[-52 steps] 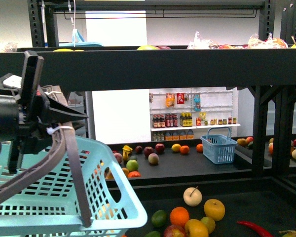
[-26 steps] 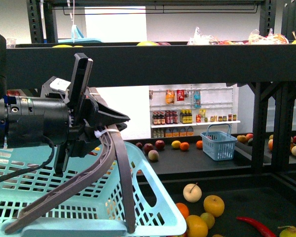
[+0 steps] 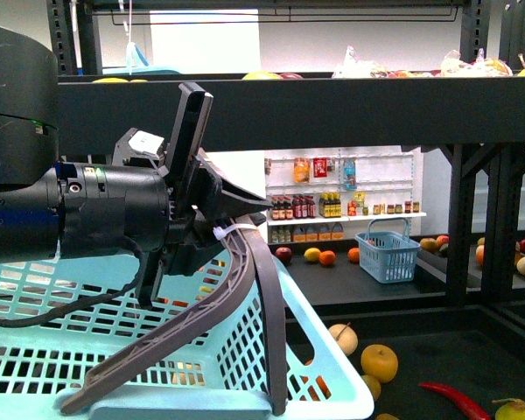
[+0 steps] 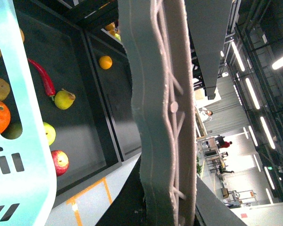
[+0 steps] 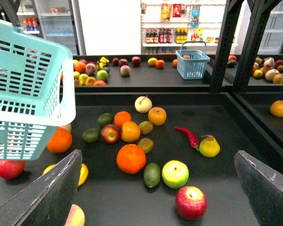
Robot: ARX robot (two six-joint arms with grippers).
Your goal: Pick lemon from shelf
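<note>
1. A shop floor lies behind: white store shelving [image 3: 341, 210] with bottles stands by the far wall, and a small blue basket [image 3: 388, 254] sits on a far rack.
2. The lemon [image 5: 83, 173] lies low on the black shelf [image 5: 217, 176], on its dark tray. It appears only in the right wrist view, as a plain-yellow curve mostly hidden behind one finger.
3. The right pincer [image 5: 157, 153] is released, with its dark fingers [image 5: 52, 197] spread wide. The lemon sits at the finger nearer the light-blue basket [image 5: 28, 94], not in the middle of the gap. Whether it touches that finger cannot be told.
4. Between the fingers lie an orange [image 5: 131, 158], a dark green fruit [image 5: 152, 174], a green apple [image 5: 175, 173] and a red apple [image 5: 191, 203], all apart from the lemon.
5. Further off, a red chilli [image 5: 187, 136] lies just beside a yellow pear [image 5: 209, 146].
6. The left pincer [image 3: 236, 226] is clenched on the grey handle [image 3: 245, 289] of the light-blue basket, which hangs raised over the fruit.
</note>
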